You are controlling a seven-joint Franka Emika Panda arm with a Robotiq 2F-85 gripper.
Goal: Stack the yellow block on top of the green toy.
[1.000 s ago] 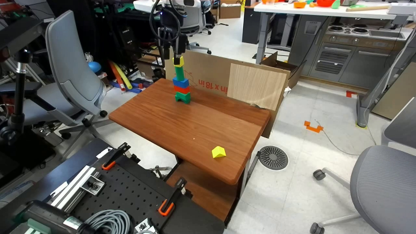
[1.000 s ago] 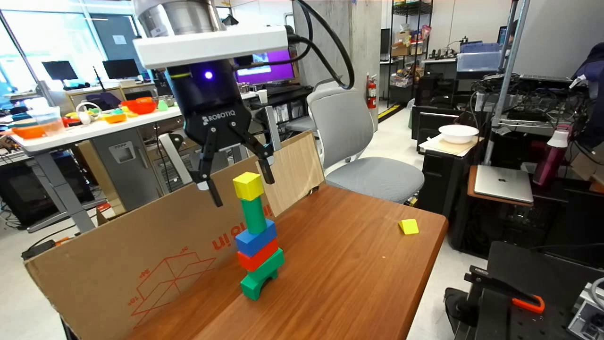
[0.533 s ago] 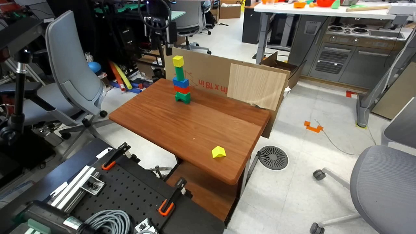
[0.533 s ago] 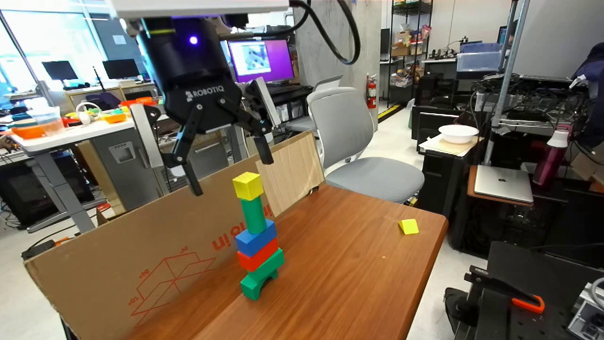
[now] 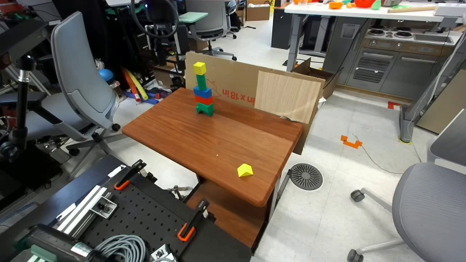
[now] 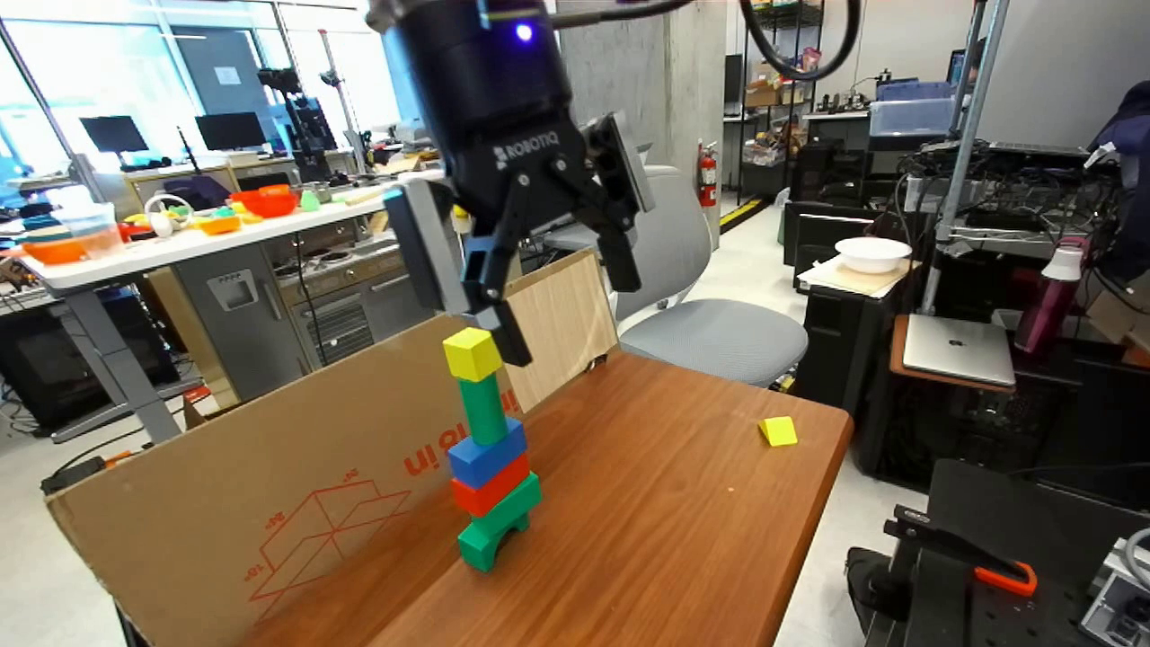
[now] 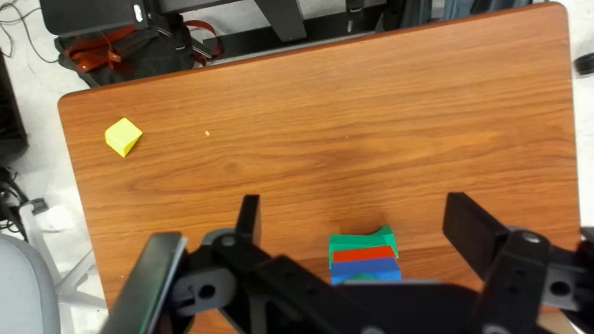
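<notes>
The yellow block sat on the top of the green toy, and the two were touching. The green toy stood upright, like a short column, on a blue block; below this came a red block and, lowest, a green arch. The gripper was spread wide, its two fingers well apart from each other. In an exterior view the tower stood at the far left part of the brown table, and the gripper hung to the left of it, apart from the yellow block. In the wrist view, the gripper's own body covered the upper part of the tower, while the blue block, the red block and the green arch could be seen through the gap between the fingers. A second yellow piece, with sloping sides, lay on the near right part of the table, well apart from the tower. On the far side of the table a cardboard sheet stood upright.
</notes>
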